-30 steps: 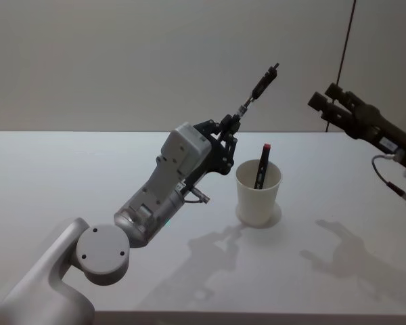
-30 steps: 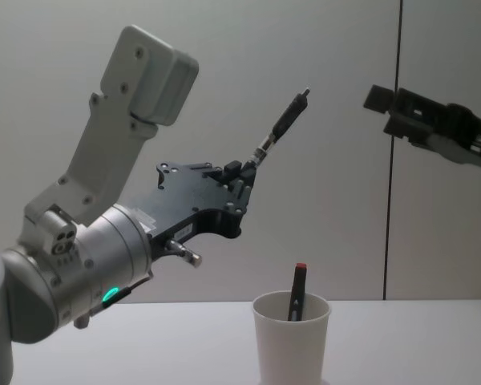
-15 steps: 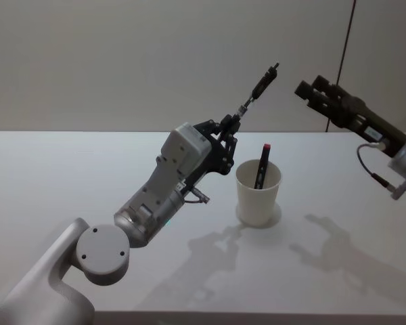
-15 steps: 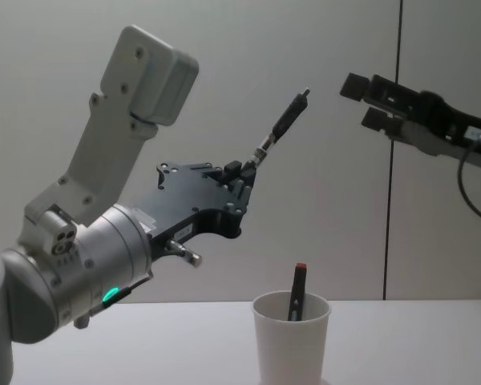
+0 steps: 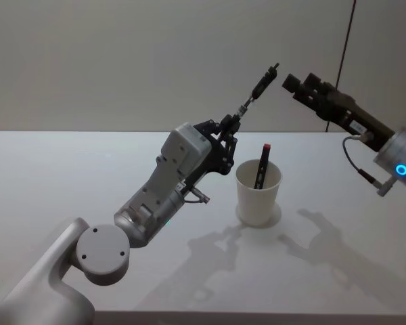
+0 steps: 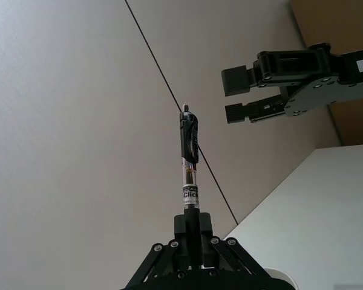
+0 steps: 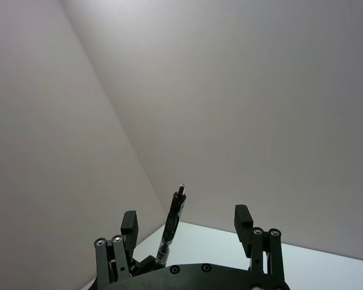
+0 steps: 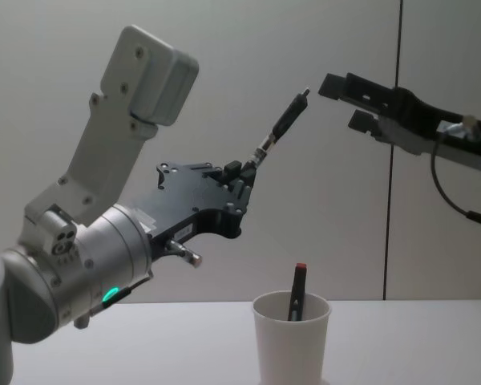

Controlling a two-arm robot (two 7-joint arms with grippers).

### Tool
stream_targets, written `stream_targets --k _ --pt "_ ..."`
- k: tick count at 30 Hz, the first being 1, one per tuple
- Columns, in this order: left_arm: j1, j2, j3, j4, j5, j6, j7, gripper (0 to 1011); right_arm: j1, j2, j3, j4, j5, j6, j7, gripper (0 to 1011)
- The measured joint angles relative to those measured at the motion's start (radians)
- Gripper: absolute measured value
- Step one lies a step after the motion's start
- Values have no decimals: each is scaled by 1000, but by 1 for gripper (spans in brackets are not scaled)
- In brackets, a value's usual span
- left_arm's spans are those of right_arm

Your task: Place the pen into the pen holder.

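My left gripper (image 5: 231, 125) is shut on the lower end of a black and clear pen (image 5: 260, 84), which slants up and to the right above the table. The pen holder (image 5: 258, 193), a white paper cup, stands below and just right of that gripper. A second black pen with a red top (image 5: 263, 164) leans inside it. My right gripper (image 5: 292, 84) hangs open in the air just right of the held pen's upper tip, at the same height. In the right wrist view the pen (image 7: 171, 226) rises between the open fingers (image 7: 129, 221).
The white table (image 5: 68, 169) spreads around the cup, with a grey wall behind it. A dark vertical seam (image 8: 394, 200) runs down the wall on the right. A cable (image 5: 358, 169) hangs from the right arm.
The right gripper has moved left and slightly up, closing in on the upper tip of the held pen. The left arm and its pen have stayed still.
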Motion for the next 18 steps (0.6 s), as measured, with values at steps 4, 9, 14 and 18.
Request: stream_targets --k 4,9,14,18 --pt "0 0 0 0 0 0 0 126 -7 -4 -8 -20 1 11 -41 1001" --pt "0 0 0 0 0 0 0 126 -17 -7 -18 -48 6 28 -86 1001" --pt "0 0 0 0 0 0 0 126 -26 -9 -26 -71 10 43 -114 1001" --pt "0 0 0 0 0 0 0 126 -37 -10 -35 -97 15 56 -143 1001"
